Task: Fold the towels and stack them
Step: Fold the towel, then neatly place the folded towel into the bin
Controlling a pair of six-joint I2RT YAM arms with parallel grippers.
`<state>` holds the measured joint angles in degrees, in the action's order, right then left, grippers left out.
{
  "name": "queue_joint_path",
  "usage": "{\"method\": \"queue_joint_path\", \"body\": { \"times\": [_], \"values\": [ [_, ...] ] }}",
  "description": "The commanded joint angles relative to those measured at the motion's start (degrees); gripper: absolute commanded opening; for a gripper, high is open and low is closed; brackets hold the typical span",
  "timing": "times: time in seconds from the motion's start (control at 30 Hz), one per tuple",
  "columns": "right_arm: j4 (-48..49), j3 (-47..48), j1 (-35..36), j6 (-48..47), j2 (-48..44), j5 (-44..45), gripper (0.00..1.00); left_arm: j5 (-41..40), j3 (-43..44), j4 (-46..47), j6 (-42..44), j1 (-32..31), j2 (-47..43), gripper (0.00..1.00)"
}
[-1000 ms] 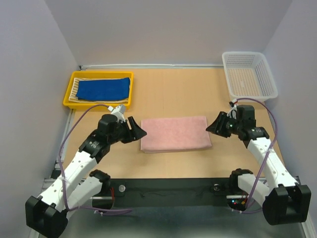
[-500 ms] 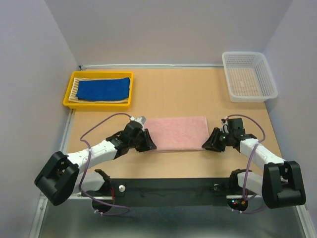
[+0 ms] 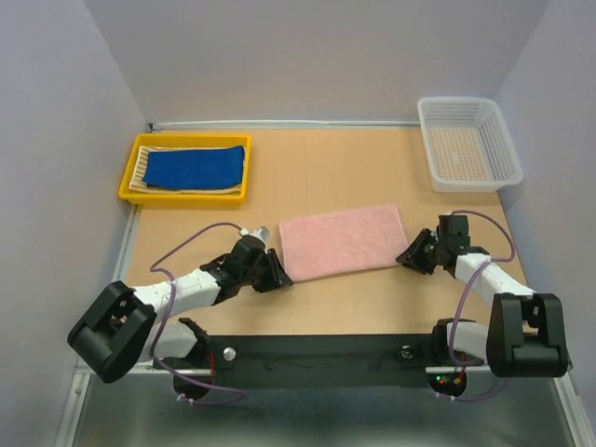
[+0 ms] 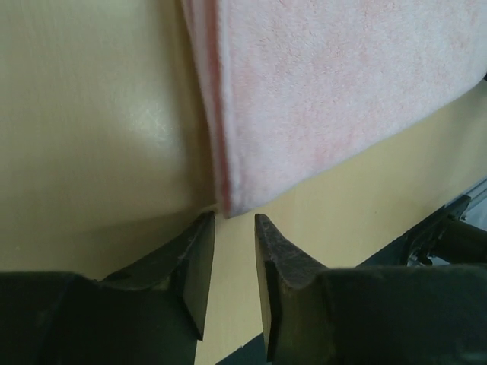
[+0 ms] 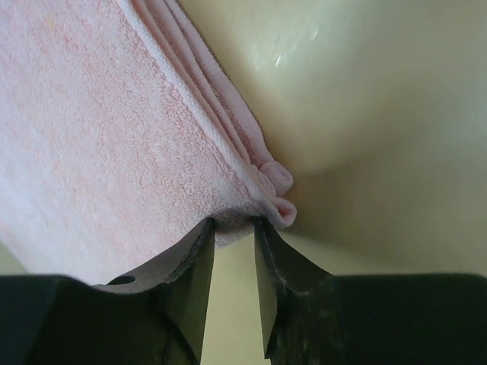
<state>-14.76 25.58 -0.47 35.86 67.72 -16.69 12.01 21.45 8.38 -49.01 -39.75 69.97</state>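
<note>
progress: all three towels look folded. Two are stacked, and the third lies apart on the tabletop (image 3: 335, 177), so I judge that moving it onto the stack is what is left.
yellow tray (image 3: 126, 191): at the far left of the tabletop. It holds the striped towel (image 3: 144, 168) at the bottom, with the blue towel (image 3: 197, 169) folded on top of it.
left gripper (image 3: 273, 272): low on the tabletop at the near-left corner of the pink towel (image 3: 343, 240). In the left wrist view its fingers (image 4: 199, 251) stand a narrow gap apart. The towel's corner lies just off their tips, and nothing shows between them.
pink towel: a folded rectangle lying askew in the middle of the tabletop, between the two arms and well apart from the yellow tray.
right gripper (image 3: 413, 256): low at the towel's near-right corner. In the right wrist view its fingers (image 5: 270, 258) are drawn close and appear to pinch the layered edge of the pink towel at their tips.
white basket (image 3: 470, 177): at the far right corner. Only its mesh floor shows, and there is no towel in it.
</note>
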Motion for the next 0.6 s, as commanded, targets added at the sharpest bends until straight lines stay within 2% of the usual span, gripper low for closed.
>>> {"method": "queue_joint_path", "body": {
  "times": [0.0,0.07,0.17,0.2,0.23,0.3,0.4,0.43,0.47,0.5,0.57],
  "values": [
    [0.2,4.6,-2.6,-3.6,1.8,10.9,0.34,-0.2,2.9,0.1,0.2,0.1,-6.8,0.42],
    [-0.3,7.0,-2.6,-6.5,1.2,8.2,0.36,-1.3,5.8,-3.8,1.6,0.1,-9.7,0.50],
    [-2.6,8.9,-2.4,-12.2,-2.1,3.5,0.39,-6.1,10.3,-10.9,4.0,1.1,-16.2,0.54],
    [-4.6,9.9,-2.2,-15.3,-3.7,2.0,0.43,-7.2,11.7,-13.1,4.8,1.9,-17.3,0.60],
    [-4.6,10.3,-2.2,-15.5,-4.7,2.0,0.45,-7.1,11.7,-13.1,5.6,3.3,-18.4,0.60],
    [-4.9,11.2,-1.5,-18.0,-5.9,-3.7,0.52,-5.1,12.6,-14.6,9.1,9.2,-20.0,0.63],
    [-8.3,14.1,5.7,-20.5,-6.5,-0.1,0.62,-2.4,13.1,-16.2,14.5,16.4,-19.9,0.76],
    [-8.8,15.9,11.1,-20.7,-6.2,2.8,0.67,-2.3,13.3,-17.0,16.1,17.4,-19.6,0.79],
    [-9.0,17.1,14.2,-21.4,-5.7,3.9,0.68,-2.2,13.9,-17.3,17.3,18.3,-19.2,0.85],
    [-9.1,19.4,20.9,-21.8,-5.0,7.6,0.71,-2.1,14.0,-17.5,19.5,19.5,-19.0,0.88],
    [-10.1,22.0,27.4,-21.9,-1.5,11.2,0.72,-2.3,14.1,-17.5,21.4,20.7,-18.8,0.94]
  ]
}}
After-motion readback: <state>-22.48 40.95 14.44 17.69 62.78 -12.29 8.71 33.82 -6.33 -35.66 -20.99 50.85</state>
